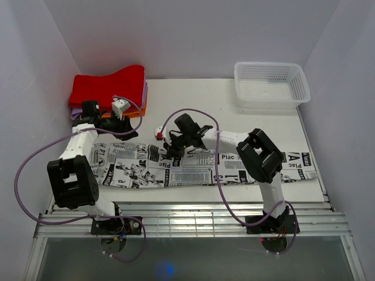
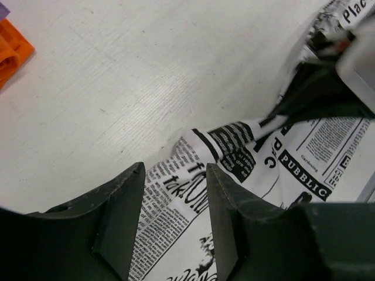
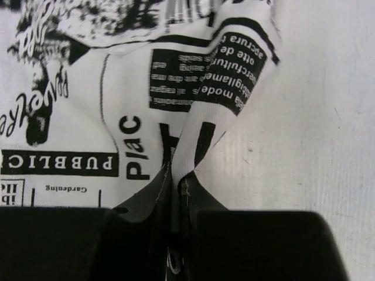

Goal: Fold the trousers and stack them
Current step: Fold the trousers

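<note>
The trousers (image 1: 234, 167) lie stretched long, not yet folded or stacked; the right gripper (image 3: 176, 184) pinches their far edge, the left gripper (image 2: 174, 171) hovers half-spread above them.

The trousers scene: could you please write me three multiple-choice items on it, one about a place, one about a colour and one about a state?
1. Where does the white basket stand?
A. at the middle of the near edge
B. at the far right corner of the table
C. at the near left corner

2. What colour is the top cloth of the folded stack?
A. green
B. blue
C. red

3. How is the right claw?
A. shut on a fold of the trousers
B. open above bare table
C. holding the basket

Answers: 1 B, the top view shows it far right; 2 C, red lies on top; 3 A, the right wrist view shows printed fabric pinched in it.
</note>
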`<action>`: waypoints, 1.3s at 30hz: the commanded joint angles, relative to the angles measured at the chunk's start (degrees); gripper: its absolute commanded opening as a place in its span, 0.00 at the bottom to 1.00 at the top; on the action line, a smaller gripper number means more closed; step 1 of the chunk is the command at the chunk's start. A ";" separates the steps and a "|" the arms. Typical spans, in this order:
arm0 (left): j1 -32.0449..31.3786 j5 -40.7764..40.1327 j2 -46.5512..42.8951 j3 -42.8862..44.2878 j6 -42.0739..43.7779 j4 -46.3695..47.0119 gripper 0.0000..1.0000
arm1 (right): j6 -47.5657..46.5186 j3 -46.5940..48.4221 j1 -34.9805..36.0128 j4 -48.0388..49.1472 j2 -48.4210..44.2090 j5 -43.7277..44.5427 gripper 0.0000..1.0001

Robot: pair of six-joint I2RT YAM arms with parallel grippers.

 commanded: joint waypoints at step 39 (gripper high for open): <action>-18.70 -23.42 11.94 6.15 -13.30 -3.19 0.62 | -38.50 -37.69 23.55 57.89 -1.57 52.03 0.08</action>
